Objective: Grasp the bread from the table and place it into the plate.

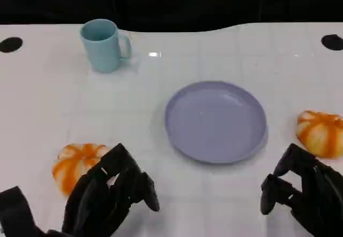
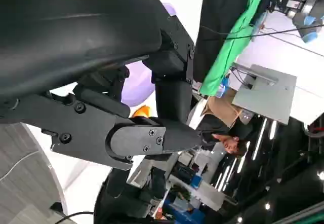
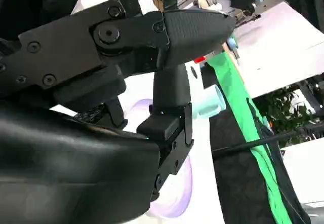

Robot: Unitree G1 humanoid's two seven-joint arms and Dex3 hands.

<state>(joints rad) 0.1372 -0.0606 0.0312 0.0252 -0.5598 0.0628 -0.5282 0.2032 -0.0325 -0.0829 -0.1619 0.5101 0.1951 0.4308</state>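
Fingers of the left hand (image 1: 110, 194) are seen nearly closed and grasping nothing, one bread roll (image 1: 77, 164) lying just behind them; the right hand (image 1: 303, 194) is likewise nearly closed, a second roll (image 1: 321, 132) just beyond its fingers. Between the hands sits the bare plate (image 1: 216, 121). A person (image 2: 228, 143) is caught beside the table from the left wrist, while the mug (image 3: 208, 102) is half hidden from the right wrist.

no readable text, labels, brands or numbers on anything

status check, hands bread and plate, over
Left robot hand nearly closed, beside left bread, not gripping. Right robot hand nearly closed, near right bread. Plate bare, path clear; mug far off.
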